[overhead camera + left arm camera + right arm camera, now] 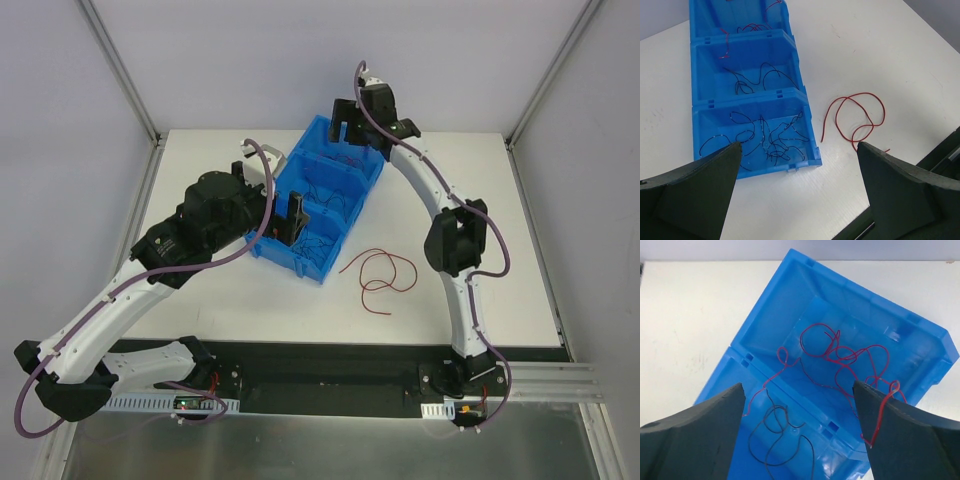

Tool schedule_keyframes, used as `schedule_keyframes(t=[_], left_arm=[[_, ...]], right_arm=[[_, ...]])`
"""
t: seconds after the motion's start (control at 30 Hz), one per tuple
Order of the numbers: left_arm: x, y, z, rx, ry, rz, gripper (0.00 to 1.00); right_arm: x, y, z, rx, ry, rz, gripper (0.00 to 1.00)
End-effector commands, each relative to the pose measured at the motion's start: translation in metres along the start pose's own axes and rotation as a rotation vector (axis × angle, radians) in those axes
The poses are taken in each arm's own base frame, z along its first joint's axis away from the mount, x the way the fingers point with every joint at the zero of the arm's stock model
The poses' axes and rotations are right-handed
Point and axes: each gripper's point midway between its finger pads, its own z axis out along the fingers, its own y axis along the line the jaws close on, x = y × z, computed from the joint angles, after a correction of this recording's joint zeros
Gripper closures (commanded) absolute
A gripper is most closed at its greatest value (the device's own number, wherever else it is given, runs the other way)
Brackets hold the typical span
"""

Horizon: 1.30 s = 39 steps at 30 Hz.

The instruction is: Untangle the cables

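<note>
Starting closest to your arm bases: one loose red cable (380, 272) is lying in curls on the white table (260, 310), just off the near-right corner of the blue bin (368, 175). Your left gripper (799, 147) is hanging over the bin's nearest compartment with its jaws spread wide, gripping nothing. The black cables (767, 140) are sitting scattered on that compartment's floor, right below the gap. The bin's middle compartment is holding a few more black strands (757, 80). Over the bin's far compartment your right gripper (799, 385) is gaping wide too, with the red cables (840, 352) bunched in a tangle underneath. One red strand (881, 412) is trailing along one finger's inner edge; can't tell if it's touching.
</note>
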Motion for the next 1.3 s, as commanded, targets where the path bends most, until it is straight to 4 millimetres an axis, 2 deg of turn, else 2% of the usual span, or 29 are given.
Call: schedule_keyframes(t=[0.0, 0.1, 0.2, 0.27, 0.33, 0.43, 0.53, 0.6, 0.7, 0.8, 0.93, 1.03, 1.17, 1.27], left_arm=[[-0.011, 0.001, -0.012, 0.0, -0.038, -0.027, 0.01], [-0.009, -0.001, -0.013, 0.009, -0.032, -0.029, 0.01], [-0.005, -0.001, -0.015, 0.009, -0.023, -0.033, 0.01], [-0.004, 0.0, -0.016, 0.009, -0.019, -0.043, 0.01], [-0.003, -0.002, -0.02, 0.014, -0.016, -0.058, 0.01], [0.0, -0.003, -0.023, 0.02, -0.009, -0.079, 0.01], [0.002, -0.002, -0.025, 0.012, -0.008, -0.092, 0.01], [0.001, 0.0, -0.026, 0.005, -0.011, -0.088, 0.01], [-0.002, 0.001, -0.025, -0.003, -0.013, -0.077, 0.01], [0.0, 0.001, -0.021, -0.007, 0.001, -0.074, 0.01], [0.002, -0.003, -0.01, 0.009, 0.028, -0.075, 0.01], [0.001, -0.008, -0.002, 0.026, 0.047, -0.075, 0.01], [0.0, -0.011, 0.004, 0.038, 0.058, -0.086, 0.01], [0.0, -0.013, 0.006, 0.043, 0.062, -0.091, 0.01]], right_arm=[[0.005, 0.024, -0.014, -0.024, 0.02, -0.14, 0.07], [0.013, 0.022, 0.0, -0.029, 0.03, -0.139, 0.06], [0.015, 0.029, 0.023, -0.082, 0.008, -0.185, 0.06], [0.002, 0.028, 0.037, -0.062, -0.044, -0.191, 0.05], [-0.006, 0.015, 0.052, 0.006, -0.104, -0.164, 0.05], [-0.012, 0.007, 0.064, 0.055, -0.164, -0.082, 0.05], [-0.005, 0.013, 0.07, 0.015, -0.143, -0.012, 0.05], [-0.014, 0.023, 0.053, -0.004, -0.135, -0.002, 0.05], [-0.032, 0.028, 0.014, -0.007, -0.143, -0.005, 0.02], [-0.05, 0.01, -0.027, 0.052, -0.127, 0.008, 0.01], [-0.054, -0.013, -0.064, 0.126, -0.079, -0.02, 0.0], [-0.05, -0.026, -0.082, 0.161, -0.047, -0.027, 0.04], [-0.045, -0.021, -0.093, 0.109, -0.015, -0.066, 0.04], [-0.046, -0.029, -0.102, 0.151, -0.023, -0.068, 0.04]])
